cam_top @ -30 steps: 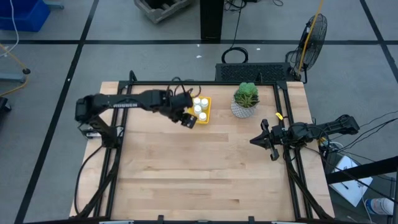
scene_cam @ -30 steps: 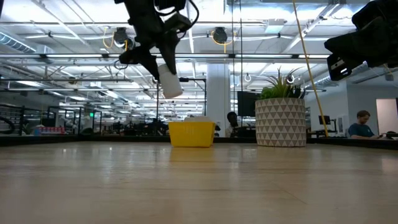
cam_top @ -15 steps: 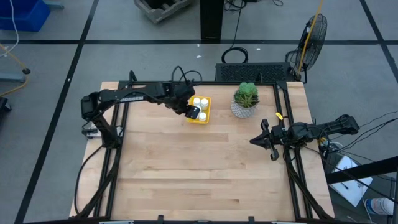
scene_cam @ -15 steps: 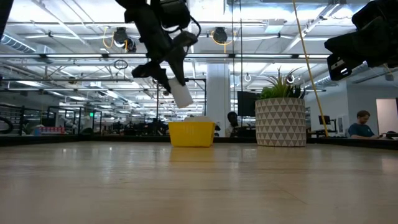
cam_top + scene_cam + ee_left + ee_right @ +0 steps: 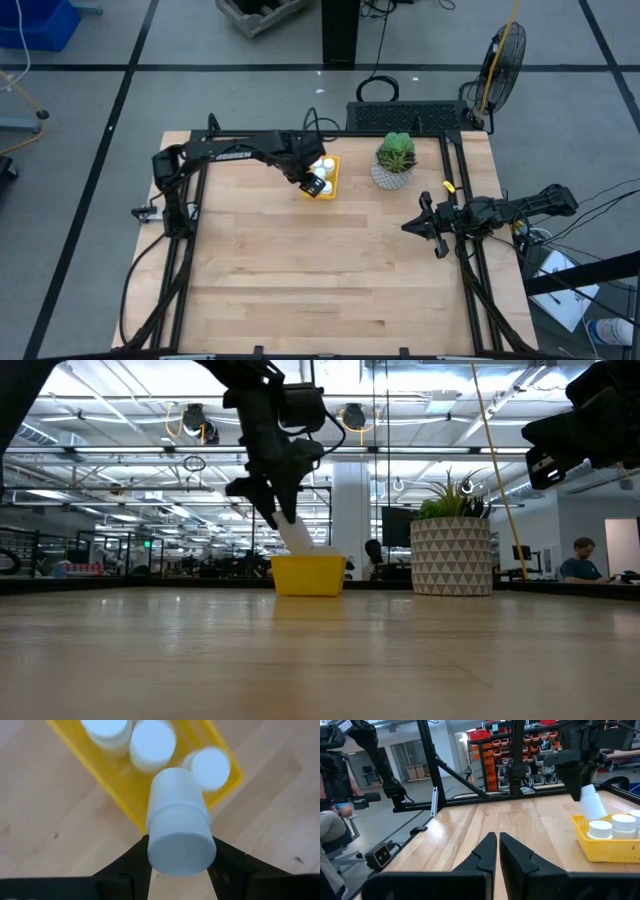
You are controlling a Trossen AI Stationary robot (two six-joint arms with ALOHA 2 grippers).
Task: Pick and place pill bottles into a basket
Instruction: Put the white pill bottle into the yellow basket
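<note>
Dark fingers (image 5: 131, 865) of the left gripper (image 5: 311, 181) are clamping a white pill bottle (image 5: 177, 822) from both sides, holding it tilted, cap toward the wrist camera, just above the near edge of the yellow basket (image 5: 333, 179). In the low view the bottle (image 5: 295, 535) is hanging aslant right over the basket's (image 5: 308, 574) rim. Four more pill bottles (image 5: 152, 744) are standing upright inside the basket, close together.

Light wooden planks are making up the worktop (image 5: 320, 270), framed by black rails, with a white patterned pot holding a green plant (image 5: 394, 160) standing just beside the basket. Beyond the worktop, a large hall with ceiling lights and shelving is showing, and a seated person (image 5: 578, 561) is visible far off.

Reaching across the far side of the worktop, the left arm is stretching out long and bending down at the wrist. Near the worktop's right edge, the right gripper (image 5: 428, 226) is waiting with its fingers (image 5: 487, 851) pressed together, holding nothing.
</note>
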